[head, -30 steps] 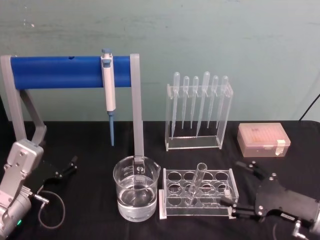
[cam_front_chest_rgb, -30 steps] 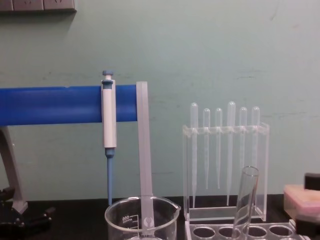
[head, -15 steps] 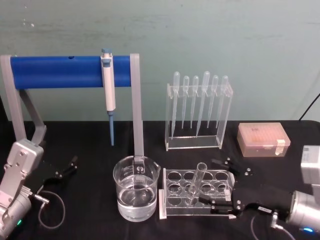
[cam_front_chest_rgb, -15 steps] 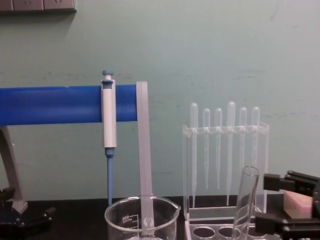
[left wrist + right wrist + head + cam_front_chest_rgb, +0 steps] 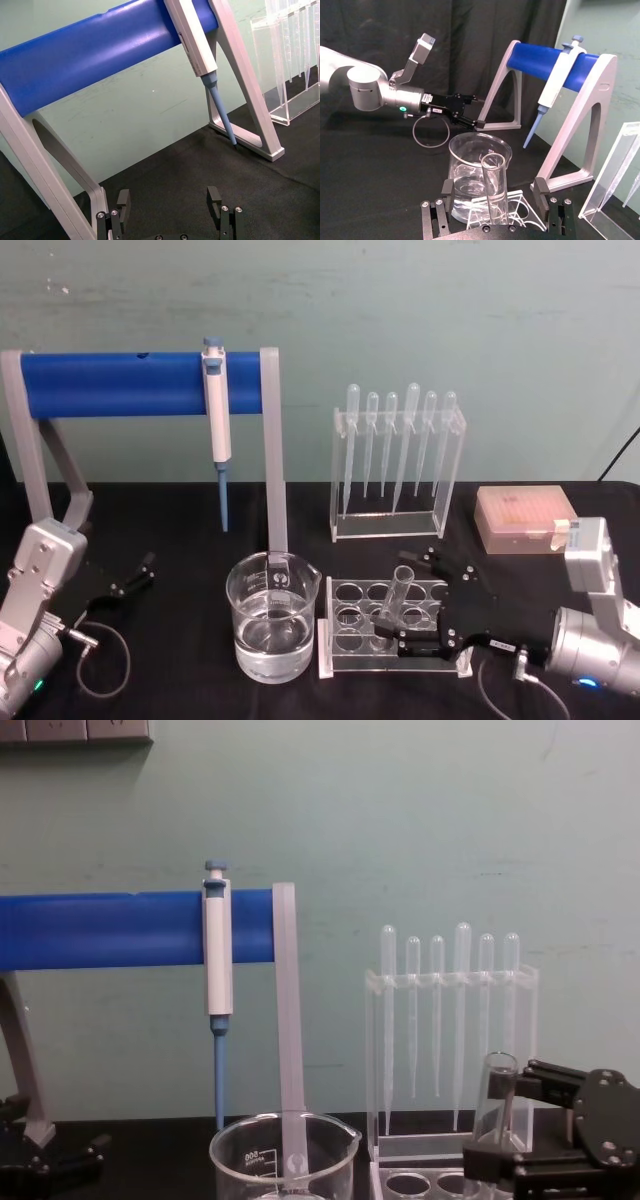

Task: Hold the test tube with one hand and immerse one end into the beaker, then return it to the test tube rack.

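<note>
Test tube [image 5: 394,602] leaning in the rack [image 5: 335,658] by the bench's front edge, right gripper [image 5: 412,603] spread either side of it (not touching), beaker [image 5: 272,618] beside the rack, left gripper [image 5: 168,201] parted, front-left corner.

- Right gripper [image 5: 415,602]: jaws spread either side of the test tube [image 5: 393,600], with a gap on each side.
- Beaker [image 5: 272,615]: just left of the test tube rack [image 5: 335,660], mouth open upward.
- Stand post [image 5: 275,450]: rises directly behind the beaker.
- Pipette rack [image 5: 397,465]: walls off the far side.
- Table [image 5: 185,610]: bare between the beaker and the left gripper [image 5: 135,577].
</note>
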`<move>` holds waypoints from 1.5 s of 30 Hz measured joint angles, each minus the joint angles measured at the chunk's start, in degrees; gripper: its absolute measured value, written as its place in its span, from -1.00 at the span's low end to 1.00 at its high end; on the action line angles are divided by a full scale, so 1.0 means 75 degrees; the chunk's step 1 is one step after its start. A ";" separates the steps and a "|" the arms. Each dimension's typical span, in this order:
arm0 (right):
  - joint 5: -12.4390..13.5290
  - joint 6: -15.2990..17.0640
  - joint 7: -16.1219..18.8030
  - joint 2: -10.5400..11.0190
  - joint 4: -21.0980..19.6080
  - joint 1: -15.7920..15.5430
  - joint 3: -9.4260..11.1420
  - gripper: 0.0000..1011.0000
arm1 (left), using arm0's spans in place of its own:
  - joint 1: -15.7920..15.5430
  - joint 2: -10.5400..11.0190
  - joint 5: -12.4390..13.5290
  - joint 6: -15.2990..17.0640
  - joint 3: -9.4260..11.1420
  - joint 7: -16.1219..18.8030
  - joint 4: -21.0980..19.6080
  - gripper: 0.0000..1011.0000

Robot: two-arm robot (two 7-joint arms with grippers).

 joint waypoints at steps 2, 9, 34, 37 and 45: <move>-0.0037 0.0008 0.0000 -0.0003 0.0012 0.0034 -0.0023 0.98 | -0.0001 0.0000 0.0000 0.0000 -0.0001 0.0000 0.0000 0.98; -0.0139 0.0067 0.0009 -0.0051 0.0126 0.0211 -0.0122 0.98 | -0.0001 0.0000 0.0000 0.0000 0.0000 0.0000 0.0000 0.98; -0.0162 0.0081 0.0010 -0.0067 0.0160 0.0257 -0.0140 0.36 | -0.0001 0.0000 0.0000 0.0000 -0.0001 0.0000 0.0000 0.98; -0.0161 0.0081 0.0012 -0.0067 0.0158 0.0255 -0.0137 0.17 | -0.0001 0.0000 0.0000 0.0000 -0.0001 0.0000 0.0000 0.98; -0.0157 0.0081 0.0019 -0.0067 0.0154 0.0250 -0.0137 -0.40 | -0.0001 0.0000 0.0000 0.0000 0.0000 0.0000 0.0000 0.98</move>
